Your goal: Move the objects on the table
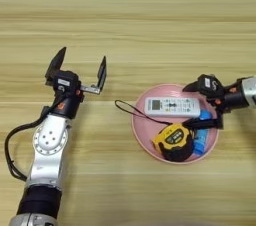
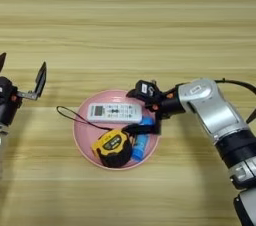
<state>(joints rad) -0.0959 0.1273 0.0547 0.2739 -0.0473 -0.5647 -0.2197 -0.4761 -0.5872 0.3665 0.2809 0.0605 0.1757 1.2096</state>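
A white remote (image 1: pixel 172 106) lies across the upper part of the pink plate (image 1: pixel 144 132). In front of it on the plate sits a yellow-black tape measure (image 1: pixel 173 141), and its black cord (image 1: pixel 125 108) trails left over the rim onto the table (image 1: pixel 130 20). A blue tube (image 1: pixel 201 141) lies at the plate's right side, partly under the arm. My right gripper (image 2: pixel 134 111) reaches in from the right and is open, one finger behind the remote's right end and one in front of it, over the tube. My left gripper (image 1: pixel 84 55) stands open left of the plate, holding nothing.
The left arm (image 1: pixel 49 140) runs from the bottom left corner up to its gripper. The right arm (image 2: pixel 220 120) comes in from the lower right. Bare wooden planks stretch across the far half of the table.
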